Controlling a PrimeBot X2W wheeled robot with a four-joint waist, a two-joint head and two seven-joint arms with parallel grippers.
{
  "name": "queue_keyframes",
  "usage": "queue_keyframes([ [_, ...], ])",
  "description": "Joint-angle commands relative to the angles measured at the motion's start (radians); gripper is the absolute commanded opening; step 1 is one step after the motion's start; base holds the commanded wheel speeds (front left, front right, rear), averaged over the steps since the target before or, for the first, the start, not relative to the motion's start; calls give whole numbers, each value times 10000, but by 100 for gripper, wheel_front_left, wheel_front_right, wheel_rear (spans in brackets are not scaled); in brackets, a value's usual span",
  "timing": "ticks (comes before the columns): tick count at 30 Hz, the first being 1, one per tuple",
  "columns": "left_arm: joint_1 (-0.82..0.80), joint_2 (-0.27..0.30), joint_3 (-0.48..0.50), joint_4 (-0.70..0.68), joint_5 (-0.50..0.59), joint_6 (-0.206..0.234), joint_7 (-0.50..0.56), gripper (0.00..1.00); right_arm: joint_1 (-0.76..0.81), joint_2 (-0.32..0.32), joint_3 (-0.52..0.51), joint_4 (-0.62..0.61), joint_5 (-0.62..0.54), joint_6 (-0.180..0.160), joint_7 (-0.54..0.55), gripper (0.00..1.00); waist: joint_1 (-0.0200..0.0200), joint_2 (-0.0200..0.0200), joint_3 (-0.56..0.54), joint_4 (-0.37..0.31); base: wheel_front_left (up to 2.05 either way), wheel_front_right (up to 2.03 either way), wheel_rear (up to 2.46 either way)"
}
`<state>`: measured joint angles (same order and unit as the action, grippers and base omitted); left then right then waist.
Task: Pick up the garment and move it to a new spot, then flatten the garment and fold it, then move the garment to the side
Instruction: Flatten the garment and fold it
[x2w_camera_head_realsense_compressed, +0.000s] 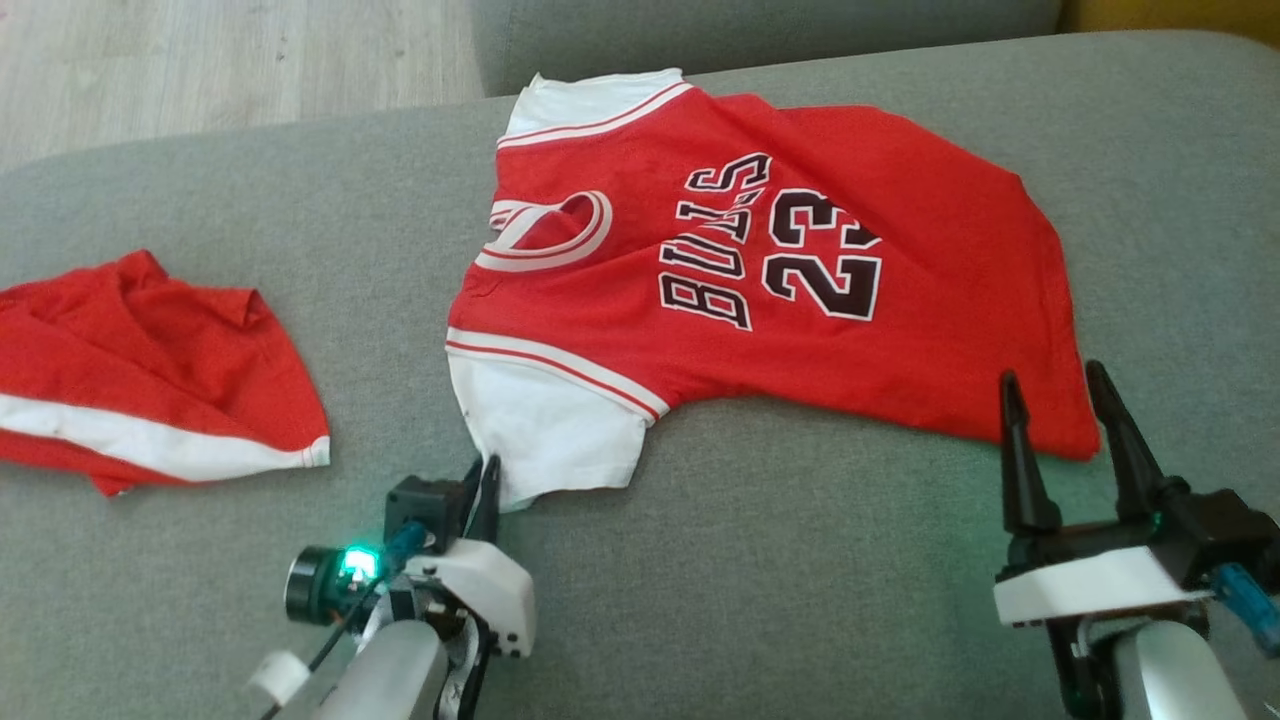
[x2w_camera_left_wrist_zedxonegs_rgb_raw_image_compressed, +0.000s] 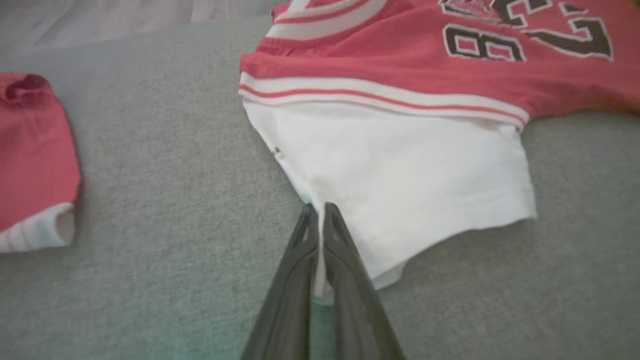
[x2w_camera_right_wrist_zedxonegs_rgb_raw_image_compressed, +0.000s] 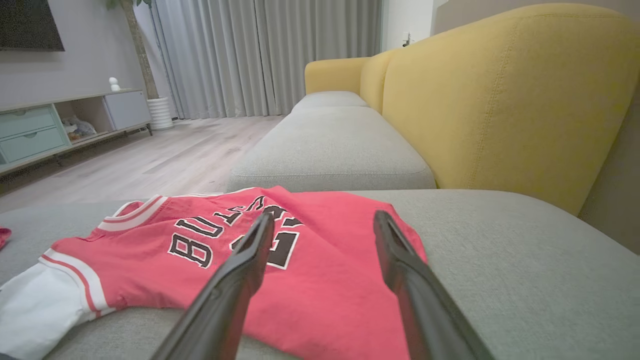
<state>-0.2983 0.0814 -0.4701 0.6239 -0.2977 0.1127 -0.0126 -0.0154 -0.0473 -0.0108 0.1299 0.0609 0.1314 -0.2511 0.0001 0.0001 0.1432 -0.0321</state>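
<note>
A red jersey (x2w_camera_head_realsense_compressed: 800, 330) with black "BULLS 23" lettering and white sleeves lies spread on the grey sofa cushion (x2w_camera_head_realsense_compressed: 750, 580), collar toward the left. Its near white sleeve (x2w_camera_left_wrist_zedxonegs_rgb_raw_image_compressed: 400, 165) reaches toward me. My left gripper (x2w_camera_head_realsense_compressed: 487, 470) is shut on that sleeve's edge, and in the left wrist view a strip of white cloth shows pinched between the fingers (x2w_camera_left_wrist_zedxonegs_rgb_raw_image_compressed: 345, 260). My right gripper (x2w_camera_head_realsense_compressed: 1052, 378) stands open just over the jersey's near hem corner; in the right wrist view the red cloth (x2w_camera_right_wrist_zedxonegs_rgb_raw_image_compressed: 310, 280) lies between and below the spread fingers (x2w_camera_right_wrist_zedxonegs_rgb_raw_image_compressed: 240, 270).
Red shorts (x2w_camera_head_realsense_compressed: 150, 380) with a white stripe lie on the cushion at the left. A yellow sofa back (x2w_camera_right_wrist_zedxonegs_rgb_raw_image_compressed: 500, 100) rises along the right side, with a second grey cushion (x2w_camera_right_wrist_zedxonegs_rgb_raw_image_compressed: 330, 145) beyond. Wood floor (x2w_camera_head_realsense_compressed: 200, 60) lies past the far edge.
</note>
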Motion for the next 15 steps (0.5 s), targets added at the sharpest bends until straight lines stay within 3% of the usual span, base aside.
queue_keyframes([
  [1, -187, 120, 316, -422, -79, -59, -253, 0, -340, -30, 114, -182, -33, -7, -107, 100, -1, -1, -32, -22, 0, 0, 0],
  [8, -287, 42, 578, -1870, -276, -279, -2087, 0, -392, -30, -776, 1306, 112, -7, -107, 100, -1, -1, -226, -48, 0, 0, 0],
  [15, -228, 9, 830, -3346, -2, -424, -2481, 0, -1091, -30, -1622, 2906, 160, -7, 100, 100, -1, -1, -120, 74, 0, 0, 0],
])
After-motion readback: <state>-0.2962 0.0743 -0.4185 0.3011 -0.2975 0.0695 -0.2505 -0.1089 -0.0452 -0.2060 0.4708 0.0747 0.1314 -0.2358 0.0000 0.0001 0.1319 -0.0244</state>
